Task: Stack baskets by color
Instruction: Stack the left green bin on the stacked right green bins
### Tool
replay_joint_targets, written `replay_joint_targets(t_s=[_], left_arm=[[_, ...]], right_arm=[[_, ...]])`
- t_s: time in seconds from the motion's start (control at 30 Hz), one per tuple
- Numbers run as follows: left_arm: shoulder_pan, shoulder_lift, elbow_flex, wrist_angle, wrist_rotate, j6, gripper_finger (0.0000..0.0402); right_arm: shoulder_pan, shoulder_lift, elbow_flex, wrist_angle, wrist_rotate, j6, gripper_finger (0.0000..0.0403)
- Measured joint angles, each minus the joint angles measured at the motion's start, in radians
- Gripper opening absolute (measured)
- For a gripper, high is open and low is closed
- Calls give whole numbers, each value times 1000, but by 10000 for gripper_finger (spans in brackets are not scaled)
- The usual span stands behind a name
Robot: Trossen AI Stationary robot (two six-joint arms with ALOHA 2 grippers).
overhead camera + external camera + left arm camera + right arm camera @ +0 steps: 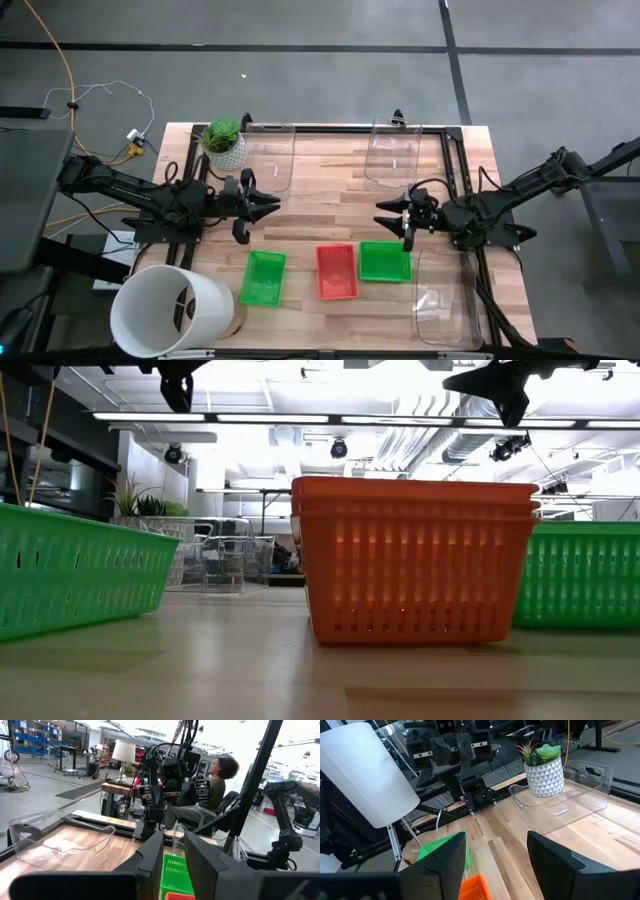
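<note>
Closest to the low camera sat the red basket [415, 560], and going by the layered rims it looked like more than one red basket already nested together, so the red pile seemed sorted. From above it sat mid-table near the front edge, with a green basket [385, 261] just beside it on the right and another green basket [264, 277] a bit apart on the left. So my guess was that greens were what's left: one needed lifting into the other.

Both arms hung above the table, behind the row of baskets, pointing at each other. Left gripper [262, 206] had its fingers only narrowly parted with nothing between them. Right gripper [393, 214] stood wider and was empty too. Neither touched a basket. It read like a hover pose, each arm parked over its own half so either could drop onto the green basket nearer to it.

Clutter was pushed to the edges, probably to keep the middle free: a white lamp standing at the front left corner, a potted plant [223, 141] at the back left, and clear bins [268, 155] along the back and the front right. A person sat in the room beyond the table, well clear.
</note>
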Motion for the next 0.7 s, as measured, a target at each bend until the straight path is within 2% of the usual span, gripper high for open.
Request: replay_joint_targets(t_s=[0.17, 0.27, 0.4, 0.57, 0.7], left_arm=[[0, 8, 12, -8, -26, -56, 69], [0, 51, 81, -75, -55, -78, 83], [5, 154, 251, -316, -59, -101, 123], [25, 300, 463, -684, -87, -346, 178], [22, 399, 580, -902, 0, -488, 209]], right_arm=[[0, 0, 0, 0, 0, -3, 197], [0, 0, 0, 0, 0, -3, 197], [0, 0, 0, 0, -1, -3, 197], [0, 0, 0, -2, -1, -3, 197], [0, 0, 0, -3, 0, -3, 197]])
